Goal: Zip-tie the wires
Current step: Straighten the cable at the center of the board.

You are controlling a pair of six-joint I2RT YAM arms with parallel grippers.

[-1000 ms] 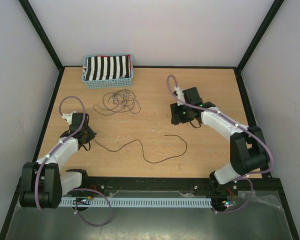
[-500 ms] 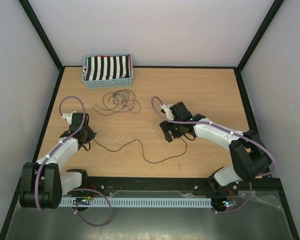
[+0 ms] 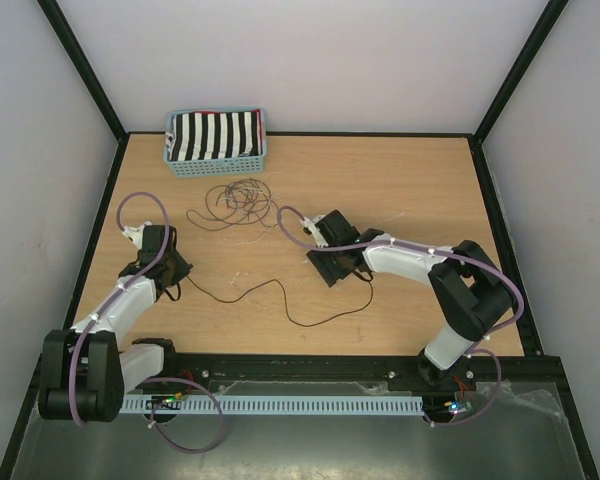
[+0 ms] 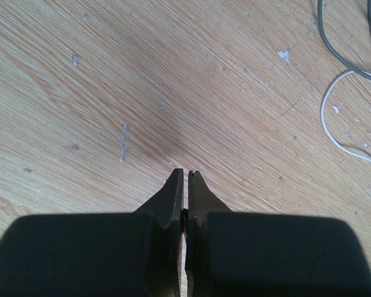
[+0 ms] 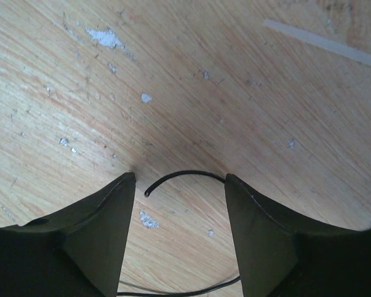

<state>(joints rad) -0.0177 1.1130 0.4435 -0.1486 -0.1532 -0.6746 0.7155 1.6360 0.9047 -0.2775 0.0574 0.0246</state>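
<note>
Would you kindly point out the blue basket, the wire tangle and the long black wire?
blue basket (image 3: 216, 166): top view, front wall.
wire tangle (image 3: 242, 203): top view, middle loops.
long black wire (image 5: 185, 172): right wrist view, curved free end.

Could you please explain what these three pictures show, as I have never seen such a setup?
A robot's left arm and right arm are bolted at the near edge of a wooden table. The overhead picture looks down from behind them; the other two come from a camera on each wrist. On the table lie a blue basket with a striped cloth, a tangle of thin wires, and one long black wire. The left gripper is shut; one end of that wire leads to it, though I cannot confirm a grip. The right gripper is open, straddling the wire's other end, holding nothing.
</note>
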